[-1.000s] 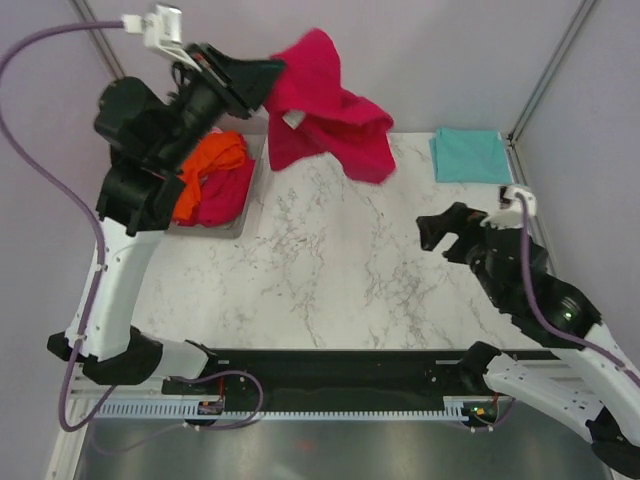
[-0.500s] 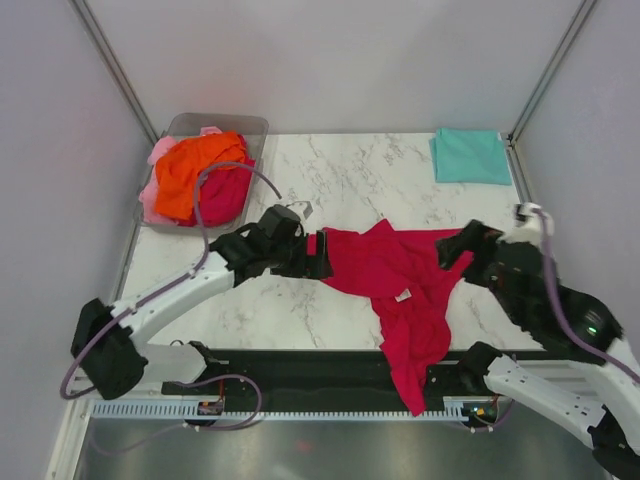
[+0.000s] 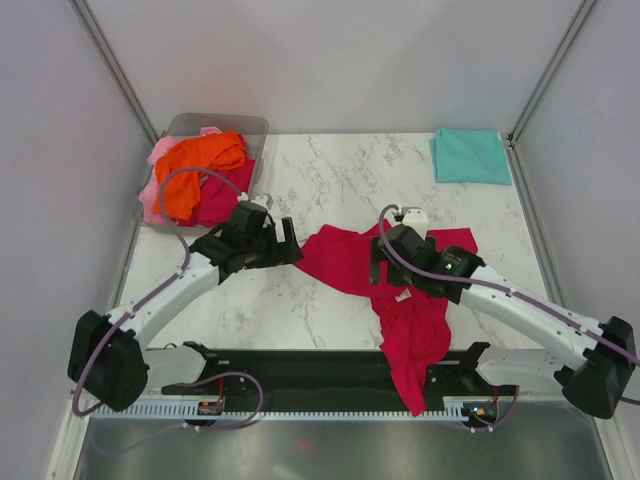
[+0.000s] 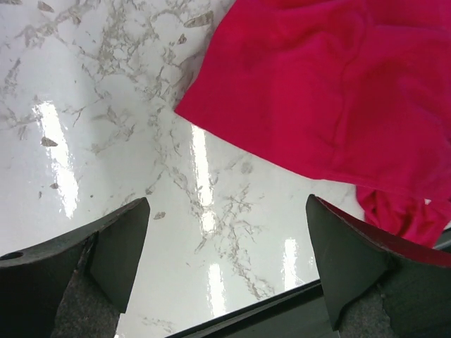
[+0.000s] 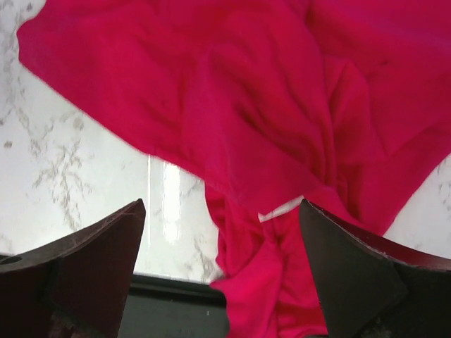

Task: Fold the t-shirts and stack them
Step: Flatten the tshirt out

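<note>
Crimson-magenta t-shirt [image 3: 345, 262]: unfolded and crumpled on the marble desk [image 3: 330, 170], near the middle, with one end hanging over the near edge.
Left hand [image 4: 225, 264]: jaws spread wide, gripping nothing, just left of the shirt's left edge.
Right hand [image 5: 222, 271]: jaws spread wide, empty, low over the shirt's bunched middle.
Teal t-shirt [image 3: 470, 155]: folded square, in the far right corner.
Clear bin [image 3: 215, 122], far left — orange t-shirt [image 3: 195, 165] on top, pale pink t-shirt [image 3: 155, 195] at its left side.
</note>
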